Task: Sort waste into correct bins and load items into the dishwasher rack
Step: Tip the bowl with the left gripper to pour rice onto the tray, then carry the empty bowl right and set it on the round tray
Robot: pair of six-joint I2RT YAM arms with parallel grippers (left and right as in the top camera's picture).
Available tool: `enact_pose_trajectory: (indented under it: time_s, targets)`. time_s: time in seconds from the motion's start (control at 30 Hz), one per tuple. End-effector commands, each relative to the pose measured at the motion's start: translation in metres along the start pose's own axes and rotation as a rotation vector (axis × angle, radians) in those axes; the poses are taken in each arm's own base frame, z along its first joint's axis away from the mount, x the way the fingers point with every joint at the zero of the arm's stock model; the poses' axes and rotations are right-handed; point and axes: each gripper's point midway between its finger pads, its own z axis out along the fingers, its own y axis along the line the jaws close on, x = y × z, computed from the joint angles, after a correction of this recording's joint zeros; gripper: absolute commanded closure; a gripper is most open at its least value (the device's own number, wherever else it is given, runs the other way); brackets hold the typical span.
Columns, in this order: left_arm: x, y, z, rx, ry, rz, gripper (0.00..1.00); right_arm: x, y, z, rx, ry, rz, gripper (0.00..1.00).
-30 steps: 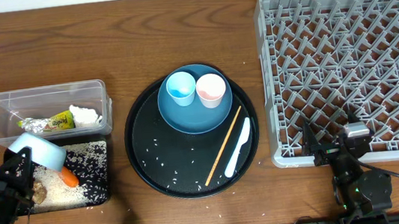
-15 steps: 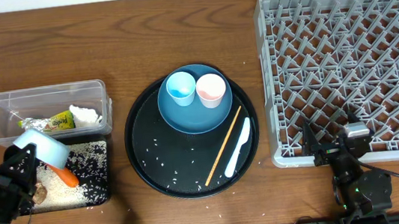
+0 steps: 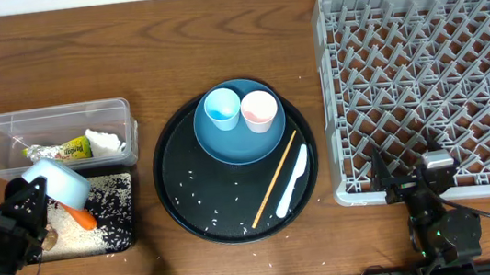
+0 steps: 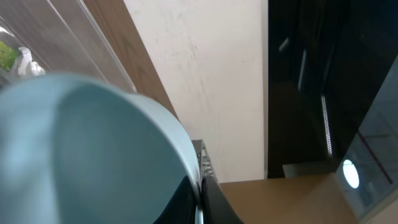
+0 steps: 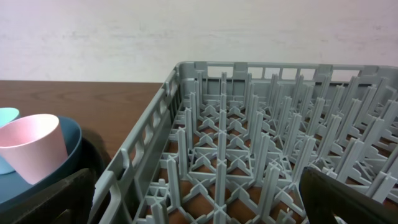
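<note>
Overhead shows the light-blue cup (image 3: 54, 184) tipped over the rectangular tray (image 3: 130, 213); left wrist only its pale inside. Left fingers (image 4: 211, 202) clamp it; right fingers (image 5: 348, 199) apart.

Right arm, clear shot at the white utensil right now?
Probably yes. The right gripper is open and empty, and the white utensil lies uncovered, though the chopstick sits close beside it.

Print on snack wrapper (image 3: 69, 150) illegible
</note>
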Motion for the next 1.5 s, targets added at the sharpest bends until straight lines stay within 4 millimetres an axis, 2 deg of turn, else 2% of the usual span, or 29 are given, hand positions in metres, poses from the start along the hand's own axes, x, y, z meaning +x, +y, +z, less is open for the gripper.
enact_pose_trajectory:
  time_s: [0.0, 0.27, 0.33, 0.57, 0.67, 0.83, 0.97, 1.27, 1.47]
  targets:
    - [0.000, -0.005, 0.001, 0.026, -0.015, 0.055, 0.93, 0.000, 0.001, 0.000, -0.004, -0.001, -0.008, 0.01]
    - [0.000, -0.004, 0.005, 0.029, -0.001, 0.093, 0.92, 0.000, 0.001, 0.000, -0.004, -0.001, -0.008, 0.01]
    - [0.003, -0.005, 0.008, 0.033, 0.013, 0.084, 0.94, 0.000, 0.001, 0.000, -0.004, -0.001, -0.008, 0.01]
    - [0.018, -0.017, 0.032, 0.063, 0.125, 0.122, 0.94, 0.000, 0.001, 0.000, -0.004, -0.001, -0.008, 0.01]
    - [0.031, -0.030, 0.050, 0.078, 0.224, 0.172, 0.94, 0.000, 0.001, 0.000, -0.004, -0.001, -0.008, 0.01]
    - [0.065, -0.058, 0.079, 0.048, 0.462, 0.287, 0.94, 0.000, 0.001, 0.000, -0.004, -0.001, -0.008, 0.01]
    - [0.092, -0.069, 0.095, -0.026, 0.627, 0.340, 0.94, 0.000, 0.001, 0.000, -0.004, -0.001, -0.008, 0.01]
    - [0.142, -0.035, 0.110, -0.451, 0.851, 0.502, 0.94, 0.000, 0.001, 0.000, -0.004, -0.001, -0.008, 0.01]
    - [0.173, -0.027, 0.114, -0.643, 0.910, 0.647, 0.94, 0.000, 0.001, 0.000, -0.004, -0.001, -0.008, 0.01]
